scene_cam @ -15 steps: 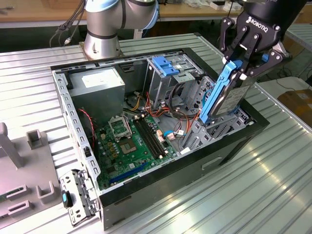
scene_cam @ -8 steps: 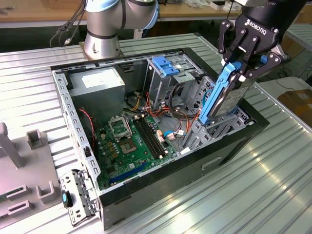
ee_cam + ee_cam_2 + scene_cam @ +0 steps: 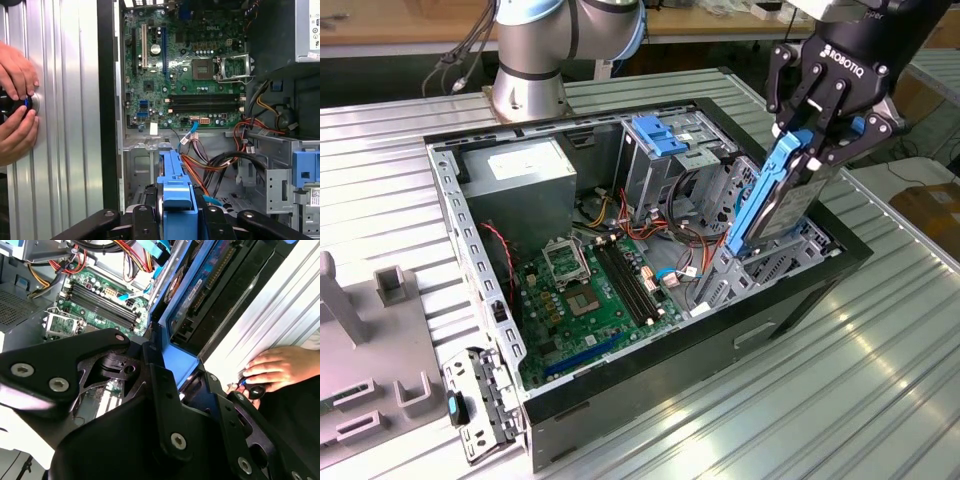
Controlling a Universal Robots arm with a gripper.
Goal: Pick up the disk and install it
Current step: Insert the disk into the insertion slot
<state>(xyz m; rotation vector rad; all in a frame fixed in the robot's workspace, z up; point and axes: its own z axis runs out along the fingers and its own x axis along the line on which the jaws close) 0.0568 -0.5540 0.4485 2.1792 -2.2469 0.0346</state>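
The disk, a dark grey drive in a bright blue bracket, hangs tilted on edge over the drive bay at the exterior view's right end of the open computer case. Its lower end dips into the bay beside the case wall. My gripper is shut on the disk's upper end, above the case rim. In the first wrist view the blue bracket runs out from between my fingers toward the motherboard. The second wrist view shows the disk edge-on along the case's black wall.
A grey power-supply box fills the case's far corner, and a bare blue latch tops the drive cage. Orange and red cables lie near the bay. A person's hands rest on a knob on the ribbed table beside the case. Grey fixtures stand at the exterior view's left.
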